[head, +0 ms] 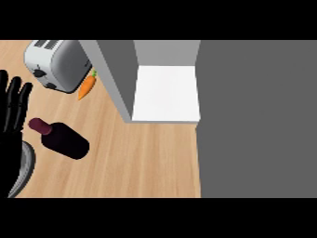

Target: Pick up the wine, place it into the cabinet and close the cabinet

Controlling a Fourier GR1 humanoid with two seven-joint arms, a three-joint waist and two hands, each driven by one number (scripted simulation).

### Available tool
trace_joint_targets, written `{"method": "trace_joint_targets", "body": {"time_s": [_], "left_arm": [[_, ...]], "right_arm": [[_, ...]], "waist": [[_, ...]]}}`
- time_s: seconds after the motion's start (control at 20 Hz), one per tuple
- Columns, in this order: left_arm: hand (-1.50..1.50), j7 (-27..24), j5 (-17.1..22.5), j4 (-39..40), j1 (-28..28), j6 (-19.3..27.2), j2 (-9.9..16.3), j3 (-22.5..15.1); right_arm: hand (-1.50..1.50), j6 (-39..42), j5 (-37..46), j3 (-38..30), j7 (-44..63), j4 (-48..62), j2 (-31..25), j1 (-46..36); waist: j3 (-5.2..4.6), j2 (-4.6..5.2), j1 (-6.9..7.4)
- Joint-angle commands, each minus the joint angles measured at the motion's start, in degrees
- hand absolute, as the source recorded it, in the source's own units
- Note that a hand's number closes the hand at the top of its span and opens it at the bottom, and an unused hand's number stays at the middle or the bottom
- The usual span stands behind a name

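Wooden counter [147, 158] bears unlabelled wine [63, 138]; left robot hand [3, 109] open beside it.

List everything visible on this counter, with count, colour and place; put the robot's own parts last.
wine bottle: one, dark red, standing on the counter at lower left.
toaster: one, silver, at the counter's upper left.
carrot: one, orange with a green top, between the toaster and the cabinet.
cabinet: one, grey, on the right, open, with a white inside and its door swung open on the right.
round rimmed object: one, grey, at the lower left, partly behind the left hand.
counter: one, light wood, under it all.
left hand: one, black, at the left edge, fingers straight and pointing up, beside the bottle's neck, holding nothing.
right hand: not in view.
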Motion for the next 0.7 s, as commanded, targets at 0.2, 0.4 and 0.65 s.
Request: {"method": "trace_joint_targets", "body": {"time_s": [0.2,0.4,0.65], "left_arm": [[-1.5,-4.79,6.49,12.33,-10.09,-6.21,6.8,9.38],[-1.5,3.6,22.2,16.76,-8.19,-8.3,1.95,11.07],[-1.5,12.07,26.09,15.7,-13.63,-5.61,3.87,12.09]], "right_arm": [[-1.5,3.38,-3.28,-2.81,0.85,-9.26,-2.27,6.77],[-1.5,11.38,-11.72,2.79,5.88,-5.53,-4.28,8.82],[-1.5,13.48,-16.05,0.13,8.66,-9.07,-5.89,11.52]], "waist": [[0.11,1.65,-1.44],[0.07,1.85,-1.62],[0.14,1.6,-1.06]]}}
